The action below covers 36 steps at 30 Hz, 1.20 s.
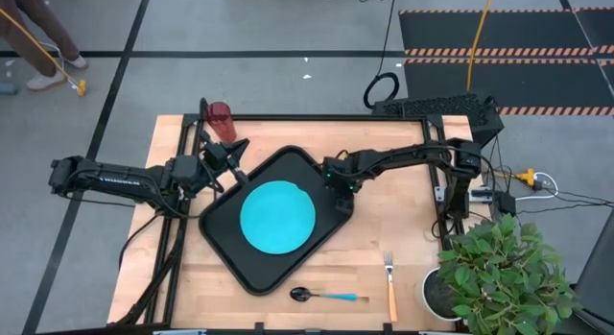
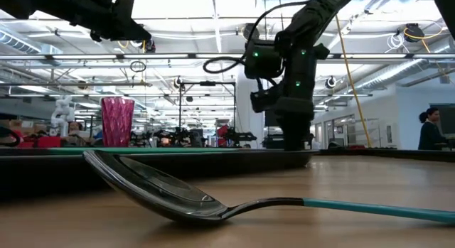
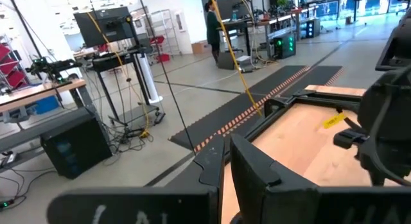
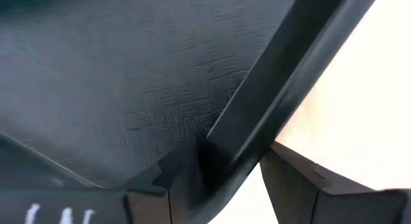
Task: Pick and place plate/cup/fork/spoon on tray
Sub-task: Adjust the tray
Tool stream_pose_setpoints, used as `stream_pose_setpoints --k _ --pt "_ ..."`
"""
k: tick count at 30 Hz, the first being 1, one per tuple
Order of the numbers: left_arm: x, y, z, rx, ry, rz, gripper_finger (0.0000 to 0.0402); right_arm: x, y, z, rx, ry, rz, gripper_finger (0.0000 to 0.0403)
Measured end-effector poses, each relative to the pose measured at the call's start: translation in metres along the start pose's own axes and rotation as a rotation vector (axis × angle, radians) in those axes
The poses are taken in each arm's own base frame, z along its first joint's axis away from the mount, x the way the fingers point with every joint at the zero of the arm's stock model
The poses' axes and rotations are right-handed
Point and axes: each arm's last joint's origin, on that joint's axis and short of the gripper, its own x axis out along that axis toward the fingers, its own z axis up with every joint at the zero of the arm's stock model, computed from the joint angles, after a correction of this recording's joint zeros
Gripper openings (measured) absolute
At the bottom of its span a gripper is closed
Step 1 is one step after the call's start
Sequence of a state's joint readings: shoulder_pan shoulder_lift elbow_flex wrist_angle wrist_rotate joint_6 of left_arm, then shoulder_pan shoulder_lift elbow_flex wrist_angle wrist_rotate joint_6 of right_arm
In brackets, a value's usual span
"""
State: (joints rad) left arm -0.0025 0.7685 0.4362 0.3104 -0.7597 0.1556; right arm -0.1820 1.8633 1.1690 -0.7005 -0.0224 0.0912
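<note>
The black tray (image 1: 264, 220) lies slantwise mid-table, and the cyan plate (image 1: 277, 216) lies flat in it. My right gripper (image 1: 340, 189) is down at the tray's right rim and part open around it; the low view shows it too (image 2: 288, 143). My left gripper (image 1: 233, 155) is shut and empty, raised above the tray's far left edge. The dark red cup (image 1: 220, 120) stands upright on the table at the far left. The blue-handled spoon (image 1: 326, 296) and the orange-handled fork (image 1: 391, 289) lie on the table near its near edge. My right gripper has the tray's raised right rim (image 4: 247, 137) between its two fingers, one finger (image 4: 170, 182) inside the tray and one (image 4: 302, 179) outside. The fingers come from above, pointing down, and lie across the rim. The tray lies on the table.
A potted plant (image 1: 499, 268) stands at the near right corner. A black frame rail (image 1: 182, 181) runs along the table's left side. Bare wood lies between the tray and the fork.
</note>
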Motion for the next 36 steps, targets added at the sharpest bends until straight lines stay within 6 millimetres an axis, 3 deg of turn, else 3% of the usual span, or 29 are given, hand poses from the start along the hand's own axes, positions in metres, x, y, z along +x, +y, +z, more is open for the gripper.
stream_pose_setpoints --k 11,21,28,36 --pt "0.000 0.002 0.006 0.002 -0.046 0.012 0.0031 -0.014 0.000 -0.033 0.121 0.230 -0.220 0.0120" --pt "0.000 0.003 0.012 0.040 -0.097 0.027 0.0031 -0.017 -0.021 -0.046 0.286 0.032 -0.272 0.0074" --pt "-0.001 0.005 0.018 -0.031 -0.149 0.037 0.0031 -0.022 -0.042 -0.050 0.445 0.028 -0.271 0.0035" --pt "-0.001 0.005 0.019 0.048 -0.154 0.045 0.0031 -0.025 -0.044 -0.051 0.677 0.009 -0.256 0.0016"
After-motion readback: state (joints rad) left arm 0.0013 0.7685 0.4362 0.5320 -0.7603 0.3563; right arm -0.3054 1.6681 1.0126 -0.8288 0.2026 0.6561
